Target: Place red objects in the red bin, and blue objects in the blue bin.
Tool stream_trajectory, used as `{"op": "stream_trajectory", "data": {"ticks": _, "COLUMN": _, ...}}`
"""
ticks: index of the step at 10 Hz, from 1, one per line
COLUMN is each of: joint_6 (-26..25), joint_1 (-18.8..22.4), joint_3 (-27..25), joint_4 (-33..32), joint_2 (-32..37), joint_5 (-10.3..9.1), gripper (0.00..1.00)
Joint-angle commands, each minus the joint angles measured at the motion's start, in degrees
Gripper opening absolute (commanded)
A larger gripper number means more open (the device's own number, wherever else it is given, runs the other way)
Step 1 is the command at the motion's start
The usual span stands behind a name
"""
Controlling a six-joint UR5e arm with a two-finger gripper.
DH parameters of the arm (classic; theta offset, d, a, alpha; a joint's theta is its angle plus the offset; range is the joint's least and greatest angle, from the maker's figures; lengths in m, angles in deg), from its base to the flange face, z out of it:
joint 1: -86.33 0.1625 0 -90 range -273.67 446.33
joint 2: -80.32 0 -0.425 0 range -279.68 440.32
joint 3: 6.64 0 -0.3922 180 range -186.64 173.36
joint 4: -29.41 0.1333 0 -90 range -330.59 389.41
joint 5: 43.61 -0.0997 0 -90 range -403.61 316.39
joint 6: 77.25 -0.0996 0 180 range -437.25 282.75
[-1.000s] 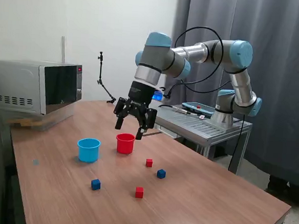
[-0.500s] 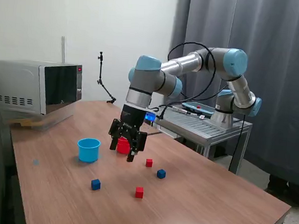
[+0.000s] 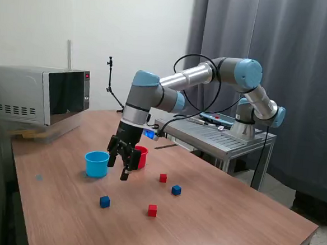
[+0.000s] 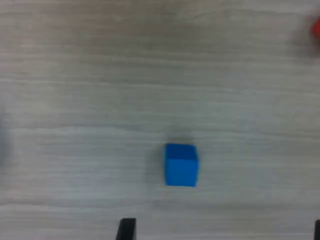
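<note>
You're on the approach to a blue cube [image 3: 104, 201], low and left of centre in the exterior frame. Your gripper [image 3: 122, 163] hangs above the surface [image 3: 229, 228] beside the blue bin [image 3: 96, 164], fingers spread, empty. Next: descend, straddle it, close.

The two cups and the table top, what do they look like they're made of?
The light blue cup and red cup look like smooth molded plastic: uniform colour, thin rolled rims, slight sheen. The table looks like wood-grain laminate or veneer, matte, with fine straight grain lines in the wrist view; which one can't be told.
</note>
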Motion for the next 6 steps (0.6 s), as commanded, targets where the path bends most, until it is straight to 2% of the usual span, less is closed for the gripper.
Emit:
{"op": "stream_trajectory", "data": {"ticks": 1, "joint_6": -0.1, "joint_1": -1.1, "joint_3": 2.3, "joint_4": -0.1, "joint_2": -2.3, "joint_5": 0.18, "gripper": 1.0}}
{"op": "stream_trajectory", "data": {"ticks": 6, "joint_6": 0.2, "joint_1": -1.0, "joint_3": 3.8, "joint_4": -0.4, "joint_2": -5.2, "joint_5": -0.17, "gripper": 1.0}}
